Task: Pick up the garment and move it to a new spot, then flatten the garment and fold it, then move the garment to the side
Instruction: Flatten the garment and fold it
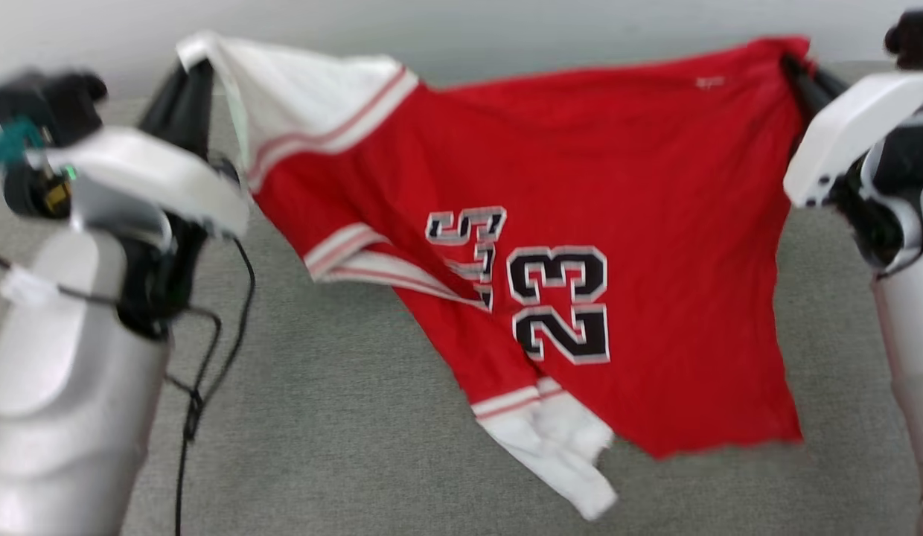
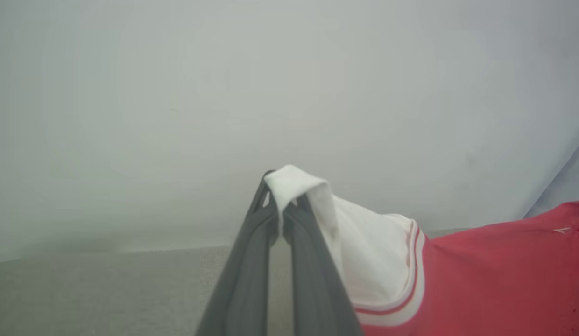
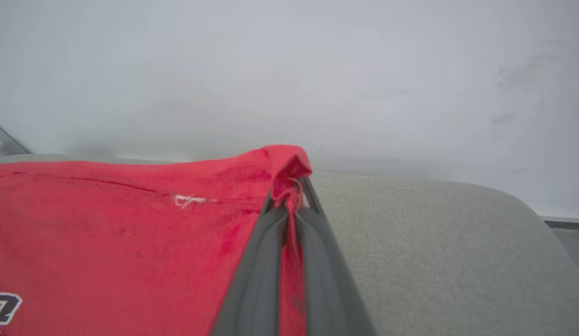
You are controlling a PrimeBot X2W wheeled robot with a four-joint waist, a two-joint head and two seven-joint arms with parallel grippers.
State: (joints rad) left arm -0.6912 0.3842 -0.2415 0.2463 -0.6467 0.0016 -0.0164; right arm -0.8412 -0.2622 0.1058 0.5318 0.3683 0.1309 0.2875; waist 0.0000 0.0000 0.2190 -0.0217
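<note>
The garment (image 1: 618, 164) bears a black, white-outlined "23" (image 1: 558, 304); other lettering (image 1: 465, 227) is folded, unreadable.

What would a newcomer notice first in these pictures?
The red jersey with a black 23 hangs stretched in mid-air across the head view, above a grey fabric surface. The left gripper pinches its white sleeve at the upper left, and the right gripper pinches a red corner at the upper right.

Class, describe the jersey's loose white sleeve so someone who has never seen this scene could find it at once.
Over the grey fabric surface, a red jersey hangs stretched between the left tool and right tool. Below its black "23" dangles the loose white sleeve. Unlike the other white sleeve, pinched in the left tool, it hangs free at the bottom.
</note>
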